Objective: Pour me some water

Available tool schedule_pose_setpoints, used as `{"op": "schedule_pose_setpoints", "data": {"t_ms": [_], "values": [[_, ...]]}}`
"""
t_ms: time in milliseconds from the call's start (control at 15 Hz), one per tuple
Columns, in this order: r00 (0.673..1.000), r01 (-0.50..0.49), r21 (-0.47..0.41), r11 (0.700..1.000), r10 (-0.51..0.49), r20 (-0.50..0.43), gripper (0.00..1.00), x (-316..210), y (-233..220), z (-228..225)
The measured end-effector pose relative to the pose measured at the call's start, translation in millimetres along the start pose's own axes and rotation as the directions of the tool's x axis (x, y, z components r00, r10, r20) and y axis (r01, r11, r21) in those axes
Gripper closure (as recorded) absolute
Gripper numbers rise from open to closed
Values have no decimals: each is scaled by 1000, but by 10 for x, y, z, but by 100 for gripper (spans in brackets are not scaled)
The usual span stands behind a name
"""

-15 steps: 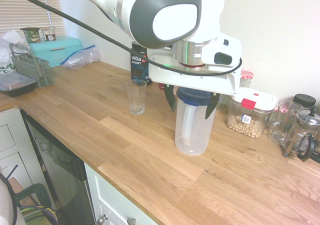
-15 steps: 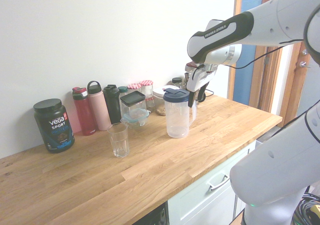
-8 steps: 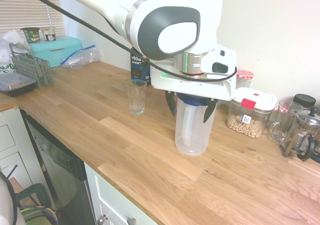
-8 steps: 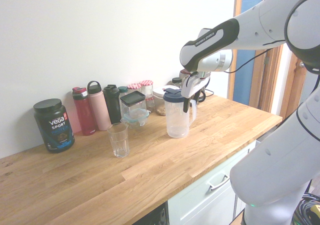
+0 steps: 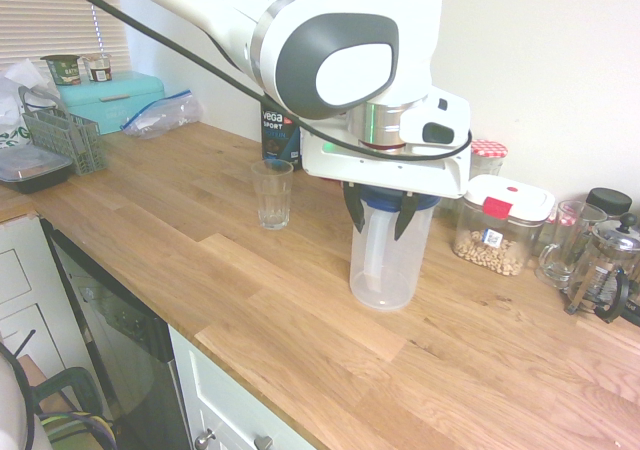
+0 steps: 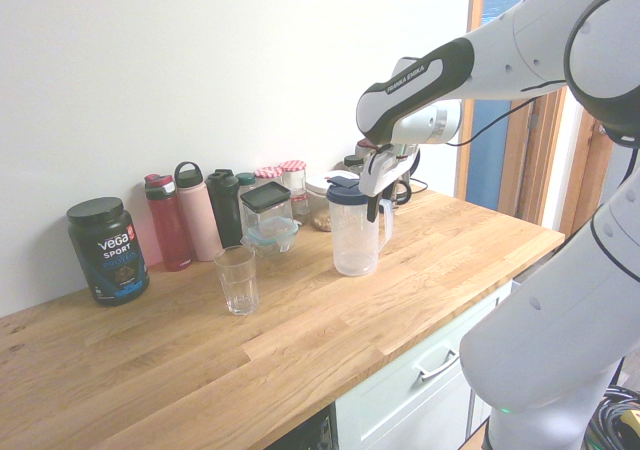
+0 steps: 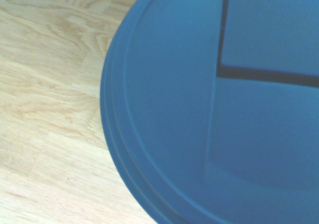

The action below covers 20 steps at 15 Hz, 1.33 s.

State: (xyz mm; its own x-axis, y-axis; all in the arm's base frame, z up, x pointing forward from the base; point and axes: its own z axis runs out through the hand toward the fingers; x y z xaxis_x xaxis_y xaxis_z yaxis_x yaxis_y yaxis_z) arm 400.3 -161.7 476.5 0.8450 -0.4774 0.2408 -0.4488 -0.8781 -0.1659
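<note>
A clear plastic pitcher (image 5: 385, 265) with a dark blue lid stands upright on the wooden counter (image 5: 180, 240); I cannot tell whether there is water in it. My gripper (image 5: 380, 213) hangs right over the pitcher's top, one finger down each side of its handle. The fingers are partly drawn in but still apart from the handle, so the gripper is open. From the other side, the gripper (image 6: 374, 202) sits at the handle side of the pitcher (image 6: 355, 240). The blue lid (image 7: 199, 109) fills the wrist view. An empty drinking glass (image 5: 271, 193) (image 6: 237, 280) stands apart on the counter.
Behind the pitcher along the wall stand a black Vega tub (image 6: 107, 250), several bottles (image 6: 190, 215), jars and a clip-lid container of chickpeas (image 5: 500, 225). A French press (image 5: 605, 265) is at the far right. A teal bread box (image 5: 110, 98) and a grey rack (image 5: 65, 135) sit far left.
The gripper has come down a little over the pitcher's handle and its fingers have drawn closer together. Pitcher and glass have not moved.
</note>
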Motion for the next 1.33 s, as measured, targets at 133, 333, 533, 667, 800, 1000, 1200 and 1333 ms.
{"op": "schedule_pose_setpoints", "data": {"t_ms": [133,333,533,667,800,1000,1200,1333], "values": [[1000,-4,-1,1000,4,0,100,2,20,-2],[1000,-10,-5,1000,10,3,100,0,52,-2],[1000,-15,-7,1000,15,2,100,1,88,-10],[1000,-19,-9,1000,19,2,100,3,117,-13],[1000,-20,-9,1000,20,1,100,2,123,-17],[1000,-16,-4,1000,16,-11,100,1,137,-170],[998,48,1,999,-48,-44,100,29,132,-744],[990,137,-15,991,-137,-45,100,-3,82,-1086]]}}
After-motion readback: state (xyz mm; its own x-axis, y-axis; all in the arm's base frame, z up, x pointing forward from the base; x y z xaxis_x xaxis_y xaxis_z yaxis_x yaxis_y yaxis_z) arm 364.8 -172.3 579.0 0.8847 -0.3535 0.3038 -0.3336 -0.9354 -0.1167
